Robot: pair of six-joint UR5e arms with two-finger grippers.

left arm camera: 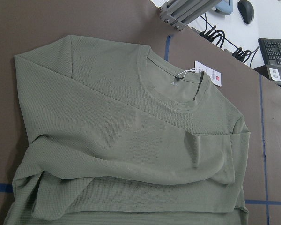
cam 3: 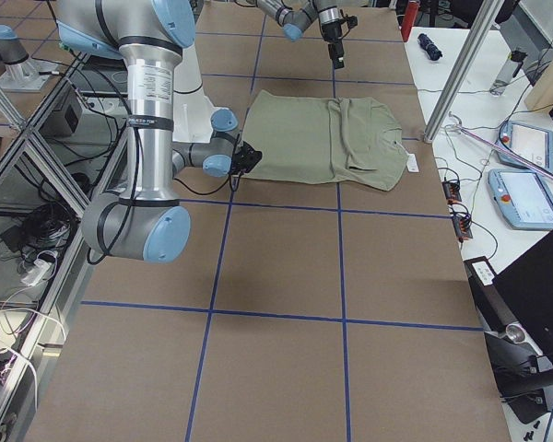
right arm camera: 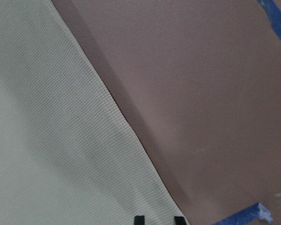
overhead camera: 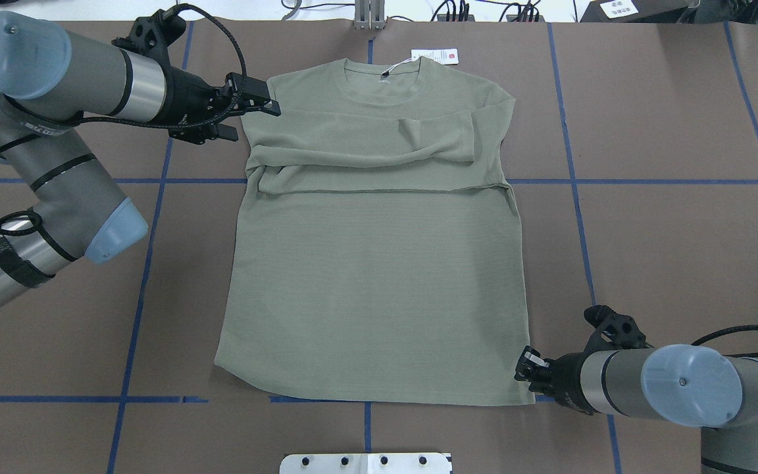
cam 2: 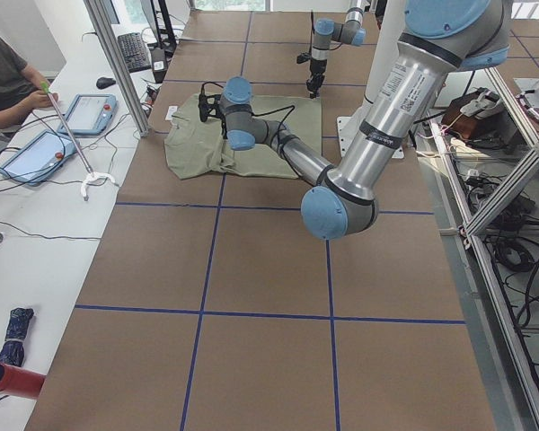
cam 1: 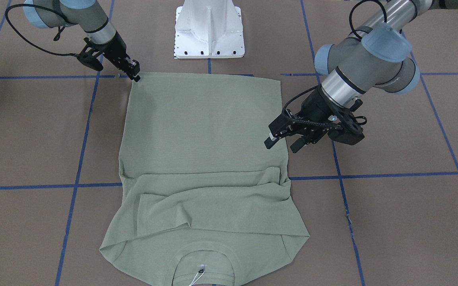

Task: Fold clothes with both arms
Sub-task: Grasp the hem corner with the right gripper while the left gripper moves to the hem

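The sage-green long-sleeved shirt [overhead camera: 379, 263] lies flat on the brown table, collar [overhead camera: 389, 76] at the far side, both sleeves folded across the chest. Its white hang tag [overhead camera: 435, 56] lies beyond the collar. My left gripper [overhead camera: 252, 122] is open at the shirt's shoulder edge and holds nothing; in the front view it [cam 1: 282, 143] hovers beside the shirt's side. My right gripper [overhead camera: 525, 367] sits low at the near hem corner [cam 1: 136, 76]. In the right wrist view its tips [right arm camera: 158, 219] stand a narrow gap apart over the hem edge, with flat cloth [right arm camera: 47, 140] between them.
The white pedestal base [cam 1: 209, 29] stands at the robot's side of the table. Blue tape lines [overhead camera: 576, 181] cross the brown surface. An operator [cam 2: 4, 67] sits at a side bench with tablets [cam 2: 81, 112]. An aluminium post [cam 2: 117, 63] stands at the far table edge.
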